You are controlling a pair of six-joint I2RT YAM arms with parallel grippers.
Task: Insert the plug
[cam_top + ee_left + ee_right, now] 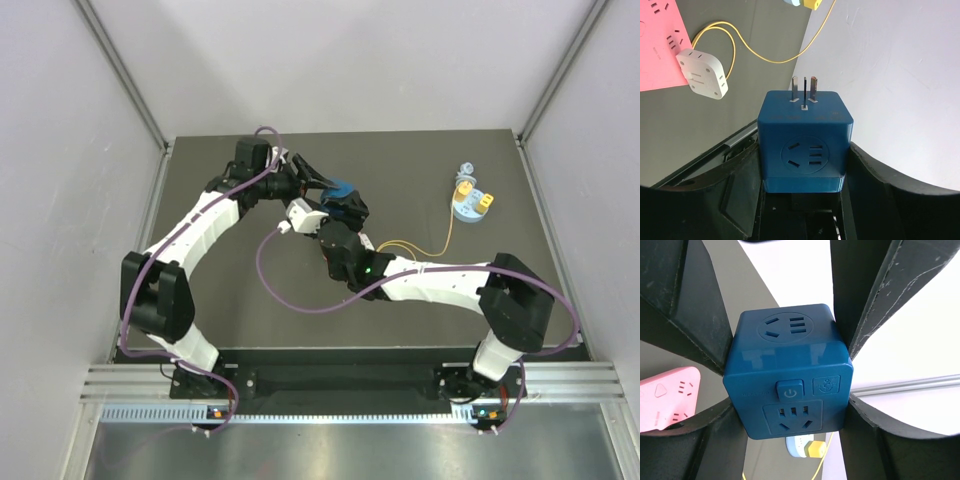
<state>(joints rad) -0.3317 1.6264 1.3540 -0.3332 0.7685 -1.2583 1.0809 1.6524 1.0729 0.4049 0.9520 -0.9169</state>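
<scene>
A blue socket cube (338, 187) with metal prongs hangs above the table where the two arms meet. My left gripper (804, 150) is shut on its sides, prongs pointing away from the wrist. My right gripper (790, 407) comes from the opposite side, and both of its fingers touch the cube's flanks. The plug (813, 4) is the blue cube; a small yellow block sits at a pale blue round base (468, 207) at the far right. A thin yellow cable (765, 57) runs from beside it. In the right wrist view the yellow block shows just below the cube.
A pink power strip (657, 45) lies flat on the dark table, seen again in the right wrist view (665, 400). A white socket cube (702, 72) sits beside it, inside the cable's loop. Grey walls enclose the table on three sides.
</scene>
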